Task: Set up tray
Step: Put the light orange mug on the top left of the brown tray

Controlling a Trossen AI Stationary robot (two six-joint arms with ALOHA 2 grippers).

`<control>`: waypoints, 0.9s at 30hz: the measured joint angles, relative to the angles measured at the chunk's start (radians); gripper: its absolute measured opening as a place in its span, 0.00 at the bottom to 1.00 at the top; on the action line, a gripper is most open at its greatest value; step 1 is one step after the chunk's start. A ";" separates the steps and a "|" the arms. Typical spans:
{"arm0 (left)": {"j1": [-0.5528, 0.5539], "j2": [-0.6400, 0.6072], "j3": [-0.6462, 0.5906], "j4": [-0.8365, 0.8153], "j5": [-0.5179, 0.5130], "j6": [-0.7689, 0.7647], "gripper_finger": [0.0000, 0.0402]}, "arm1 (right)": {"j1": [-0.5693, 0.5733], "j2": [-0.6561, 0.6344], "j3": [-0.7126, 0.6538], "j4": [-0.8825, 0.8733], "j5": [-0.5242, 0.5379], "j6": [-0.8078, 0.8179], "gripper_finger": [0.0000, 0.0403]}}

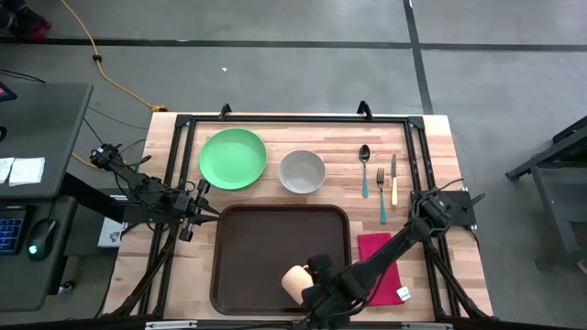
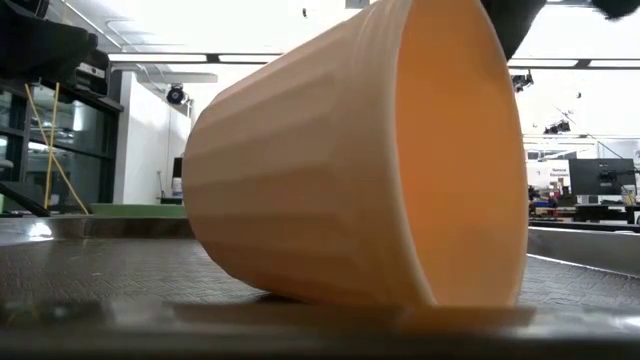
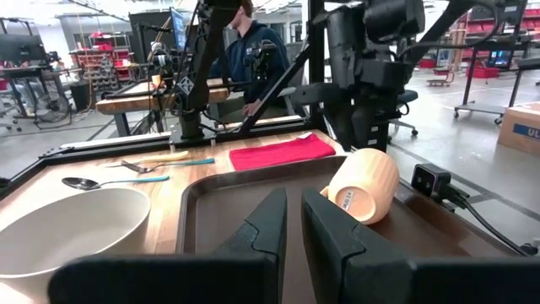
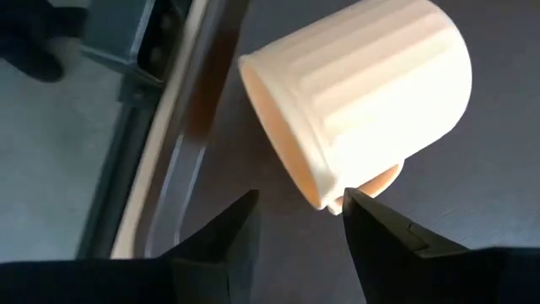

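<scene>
Cream ribbed cup [image 2: 350, 160], closest item in the low view: lay tipped on its side on the tray, mouth turned toward the tray's near right corner; in the right wrist view its rim sat just beyond the fingertips.

Tray [image 1: 248, 238]: large, dark brown plastic, rectangular with rounded corners and a raised rim, surface finely textured (seen close in the low view). It lay flat at the near middle of the table [image 1: 431, 133], far wider than the plate. Its long axis ran left to right across the table, parallel with the near edge.

Right gripper [image 1: 316, 286]: over the tray's near right part, just beside the cup. Jaws spread, one to each side of the cup's rim, not pinching it.

Left gripper [image 1: 204, 213]: at the tray's far left corner, above the table. Jaws nearly together with a narrow gap, nothing between them.

Other items, beyond the tray: green plate [image 1: 233, 158] at far left; grey bowl [image 1: 302, 170] beside it; spoon [image 1: 364, 168], fork [image 1: 381, 194] and knife [image 1: 393, 179] in a row at far right, all lengthwise front to back. Red napkin [image 1: 381, 261] lay just right of the tray, partly under the right arm.

Person [image 3: 253, 51] stood behind the table in the left wrist view.
</scene>
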 joint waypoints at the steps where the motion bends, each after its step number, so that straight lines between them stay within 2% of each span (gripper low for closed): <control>1: 0.000 0.000 0.000 0.000 0.000 0.000 0.18 | 0.000 0.002 0.000 0.000 0.012 -0.002 0.38; 6: 0.000 0.000 0.000 0.000 0.000 0.001 0.18 | -0.002 0.002 0.000 0.000 0.072 -0.005 0.39; 19: 0.000 0.000 -0.001 0.001 0.000 0.001 0.18 | -0.014 0.016 0.000 0.052 0.060 -0.017 0.37; 27: 0.000 0.000 -0.001 0.001 0.001 0.000 0.18 | -0.014 0.034 0.001 0.053 0.141 -0.020 0.38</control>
